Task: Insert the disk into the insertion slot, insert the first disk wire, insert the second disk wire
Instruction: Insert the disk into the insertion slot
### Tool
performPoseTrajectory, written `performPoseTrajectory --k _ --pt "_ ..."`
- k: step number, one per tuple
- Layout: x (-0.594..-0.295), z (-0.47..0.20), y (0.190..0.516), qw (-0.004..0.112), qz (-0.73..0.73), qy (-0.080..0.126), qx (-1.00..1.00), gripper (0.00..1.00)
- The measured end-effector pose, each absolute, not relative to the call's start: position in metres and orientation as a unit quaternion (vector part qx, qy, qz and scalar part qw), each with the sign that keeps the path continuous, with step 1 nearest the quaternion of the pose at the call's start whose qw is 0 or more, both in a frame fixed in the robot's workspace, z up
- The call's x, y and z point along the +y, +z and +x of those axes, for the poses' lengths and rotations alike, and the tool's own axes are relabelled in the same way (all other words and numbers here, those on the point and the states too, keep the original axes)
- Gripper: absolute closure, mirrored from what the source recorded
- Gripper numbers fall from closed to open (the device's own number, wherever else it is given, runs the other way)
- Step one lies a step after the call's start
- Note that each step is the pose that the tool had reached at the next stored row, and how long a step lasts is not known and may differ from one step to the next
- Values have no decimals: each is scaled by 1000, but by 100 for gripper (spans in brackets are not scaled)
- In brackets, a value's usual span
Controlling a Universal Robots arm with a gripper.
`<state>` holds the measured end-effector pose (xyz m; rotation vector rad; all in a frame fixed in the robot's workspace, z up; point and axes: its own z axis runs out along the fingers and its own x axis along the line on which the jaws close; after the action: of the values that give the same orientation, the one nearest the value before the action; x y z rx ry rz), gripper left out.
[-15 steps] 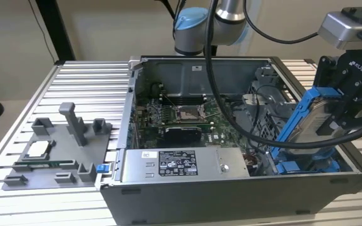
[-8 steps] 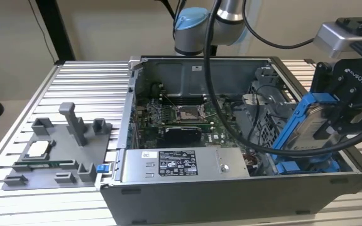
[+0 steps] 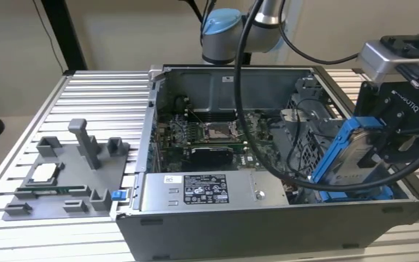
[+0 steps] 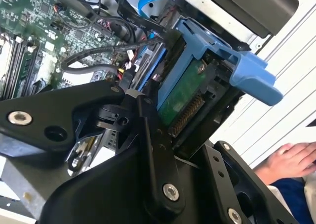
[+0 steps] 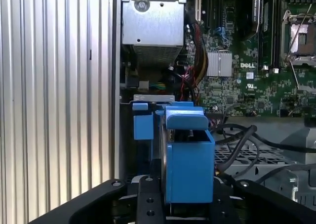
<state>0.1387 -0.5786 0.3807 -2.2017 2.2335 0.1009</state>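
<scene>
the gripper (image 3: 381,147) is clamped on the disk (image 3: 355,158), its jaws pressed on the two flat faces. it holds the disk on edge and tilted, inside the open computer case (image 3: 268,229), at the case corner nearest the bench's (image 3: 100,87) front edge on the exterior view's right. room there is tight. the case's side wall is just beside the disk, the grey perforated wall of the insertion slot (image 3: 310,139) is on the other side, and a black cable (image 3: 244,109) loops off the arm and across in front of the disk's lower part. where the disk's lower end meets the slot is hard to make out behind that cable.

in the first wrist view the disk's blue frame (image 5: 187,159) is seen end-on, with the power-supply box (image 5: 153,21) and the motherboard (image 5: 256,61) beyond it. the second wrist view shows the disk's green circuit-board face (image 4: 183,93) and connector row between the black fingers (image 4: 150,135). it also shows a person's hand (image 4: 291,159) with a blue sleeve (image 4: 286,189), outside the case by the bench slats. the exterior view adds the fixture tray (image 3: 64,174), well apart near the bench's edge on the exterior view's left.
</scene>
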Motion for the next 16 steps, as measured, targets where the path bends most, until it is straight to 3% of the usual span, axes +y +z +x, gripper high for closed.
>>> performPoseTrajectory --k 13,14,16 --pt "-579 139 367 2 -702 32 712 100" --pt "-579 139 367 2 -702 32 712 0" --pt "-579 139 367 2 -702 32 712 0"
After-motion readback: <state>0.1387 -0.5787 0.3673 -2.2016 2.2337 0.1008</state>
